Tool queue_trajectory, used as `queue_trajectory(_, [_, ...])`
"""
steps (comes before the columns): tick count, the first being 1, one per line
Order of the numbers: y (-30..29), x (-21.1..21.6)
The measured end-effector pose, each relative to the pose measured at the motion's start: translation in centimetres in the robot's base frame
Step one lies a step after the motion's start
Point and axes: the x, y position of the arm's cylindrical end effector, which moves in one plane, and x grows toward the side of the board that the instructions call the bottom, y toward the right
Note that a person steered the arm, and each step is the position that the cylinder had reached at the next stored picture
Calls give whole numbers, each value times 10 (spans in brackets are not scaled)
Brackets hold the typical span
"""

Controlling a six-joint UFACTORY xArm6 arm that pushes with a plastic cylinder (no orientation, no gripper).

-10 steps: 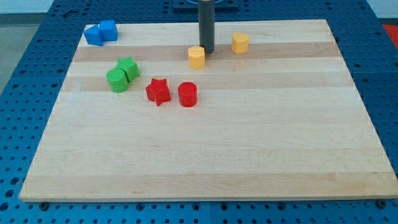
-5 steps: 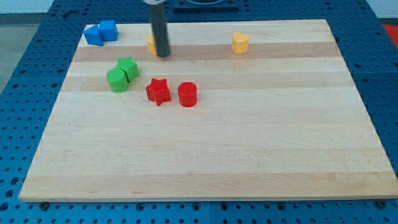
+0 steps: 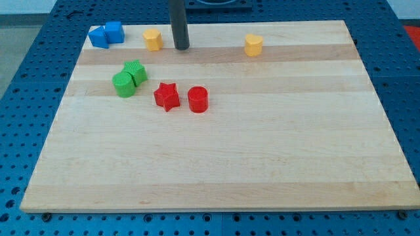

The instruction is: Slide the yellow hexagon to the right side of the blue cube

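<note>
My tip stands on the bench, apart from the yellow hexagon, which lies near its 9 o'clock. The blue cube sits at the hexagon's 9 o'clock. No jaws here.

- The rod runs off the view's top edge, so only its lower stretch down to my tip shows.
- Blue cube overlaps its blue neighbour, whose shape can't be made out.
- Green block is partly covered by the green cylinder.
</note>
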Motion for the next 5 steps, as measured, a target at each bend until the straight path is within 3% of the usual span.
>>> queue_trajectory(3, [-105, -3])
queue_trajectory(4, [-103, -2])
queue_trajectory(5, [-53, -1])
